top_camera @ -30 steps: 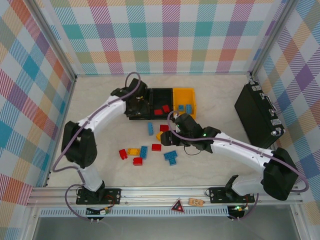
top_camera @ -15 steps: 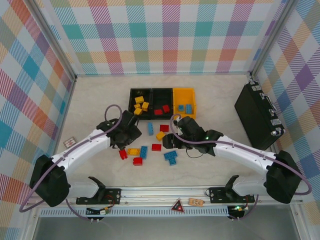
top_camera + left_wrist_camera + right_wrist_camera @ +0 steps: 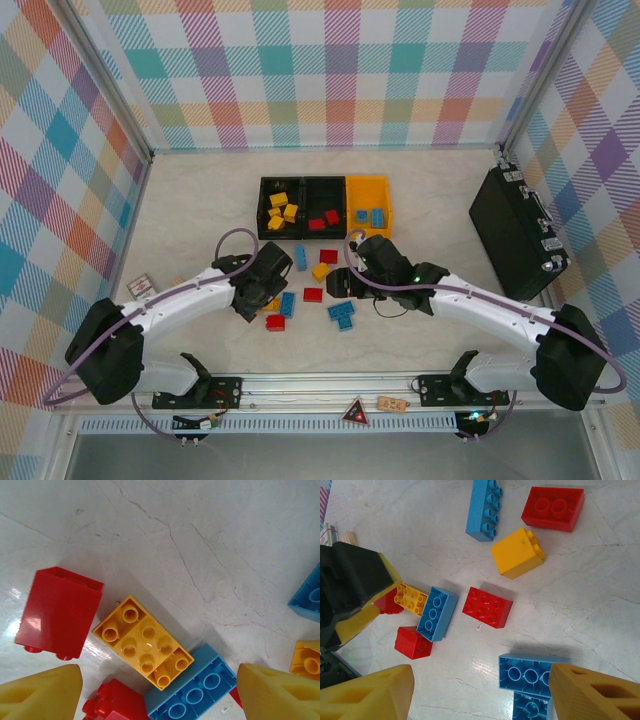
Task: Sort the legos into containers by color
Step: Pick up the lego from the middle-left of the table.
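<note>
Our left hand (image 3: 159,690) hangs wide open and empty over the yellow brick (image 3: 143,647) (probably light, hard, slick), so we'd pinch its flat sides.

Bright even light; soft shadows; glare patches on table (image 3: 485,667); focus sharp.

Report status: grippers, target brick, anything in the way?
Left gripper open above yellow brick. Right gripper open, empty, over loose legos. Blue brick against the yellow one, red brick beside: tight pick.
</note>
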{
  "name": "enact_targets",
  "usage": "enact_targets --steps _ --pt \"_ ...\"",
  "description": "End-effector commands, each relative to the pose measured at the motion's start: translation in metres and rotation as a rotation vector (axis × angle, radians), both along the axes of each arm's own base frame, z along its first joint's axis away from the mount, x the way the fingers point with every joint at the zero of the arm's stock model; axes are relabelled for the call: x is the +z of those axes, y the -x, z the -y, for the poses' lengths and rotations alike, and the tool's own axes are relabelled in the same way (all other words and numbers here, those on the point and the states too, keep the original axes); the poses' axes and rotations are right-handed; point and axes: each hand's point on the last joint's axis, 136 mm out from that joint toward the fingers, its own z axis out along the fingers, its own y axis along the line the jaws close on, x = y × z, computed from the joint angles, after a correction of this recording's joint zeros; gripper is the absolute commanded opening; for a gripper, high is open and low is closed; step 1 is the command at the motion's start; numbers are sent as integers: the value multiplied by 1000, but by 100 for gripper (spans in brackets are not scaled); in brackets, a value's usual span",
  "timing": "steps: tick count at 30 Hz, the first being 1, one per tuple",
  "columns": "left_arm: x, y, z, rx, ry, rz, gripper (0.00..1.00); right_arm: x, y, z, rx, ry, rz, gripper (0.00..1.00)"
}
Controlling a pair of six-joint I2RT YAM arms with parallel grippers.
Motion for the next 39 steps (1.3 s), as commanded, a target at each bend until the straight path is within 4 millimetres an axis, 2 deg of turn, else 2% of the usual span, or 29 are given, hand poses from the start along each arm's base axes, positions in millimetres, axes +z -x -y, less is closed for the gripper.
enact_targets --steps 1,9,20,23,31,35,39 --pt "-9 0 3 20 -7 -9 81 3 -1 3 -15 -14 10 72" --pt "-27 -2 11 30 -12 -53 81 -1 -2 3 -17 -5 5 72" --pt "-42 -11 15 31 -62 -75 77 -4 -3 6 -24 9 4 72" --pt "-48 -11 15 31 -72 -84 70 -4 -3 7 -26 11 5 72" --pt "-52 -14 16 21 -74 -84 40 -7 -5 6 -26 13 -2 72" --pt "-42 -21 12 6 -79 -63 34 -8 -5 3 -24 13 -10 72" --pt "-25 -34 5 -10 -80 -25 27 -7 -7 1 -21 13 -7 72"
